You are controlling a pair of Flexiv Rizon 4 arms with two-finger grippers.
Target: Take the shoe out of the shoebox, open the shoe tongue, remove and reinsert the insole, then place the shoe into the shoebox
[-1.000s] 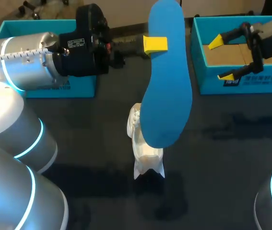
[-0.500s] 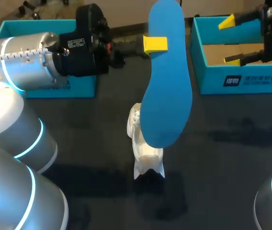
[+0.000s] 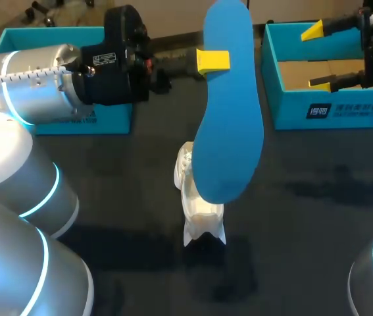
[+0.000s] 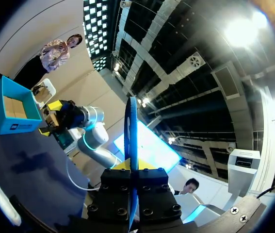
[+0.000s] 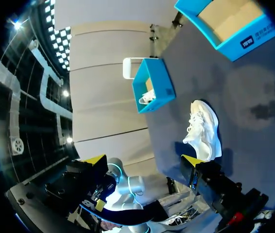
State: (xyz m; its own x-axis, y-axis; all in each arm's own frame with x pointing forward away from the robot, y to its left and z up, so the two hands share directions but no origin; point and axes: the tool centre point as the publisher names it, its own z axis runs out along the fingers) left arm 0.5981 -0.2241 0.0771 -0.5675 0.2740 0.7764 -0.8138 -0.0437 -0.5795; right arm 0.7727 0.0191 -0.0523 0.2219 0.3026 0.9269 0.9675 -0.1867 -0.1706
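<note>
Head view: my left arm comes in from the left. The left gripper (image 3: pixel 214 60) is clamped across the blue insole (image 3: pixel 227 118) and holds it up off the table (image 3: pixel 318 217). One yellow tip shows on the near face of the insole. The white shoe (image 3: pixel 196 201) sits on the dark table, partly hidden behind the insole's lower end. The right gripper (image 3: pixel 316 56) hangs over the shoebox (image 3: pixel 334 113) at the far right, jaws wide and holding nothing. The box has a bare cardboard floor. A second teal box (image 3: pixel 110 117) stands at the far left, behind my left arm.

Left wrist view: the insole (image 4: pixel 132 141) shows edge-on, pinched between the two fingers of the left gripper (image 4: pixel 132 167). Well ahead is the shoebox (image 4: pixel 12 110), with the right gripper (image 4: pixel 50 118) just beside it.

Right wrist view: the right gripper (image 5: pixel 143 160) has its jaws spread far apart, nothing between them. The shoe (image 5: pixel 203 130) lies on the table ahead, close to one finger. The shoebox (image 5: pixel 234 36) is further off. The second teal box (image 5: pixel 155 83) has something white in it, which I cannot identify.
</note>
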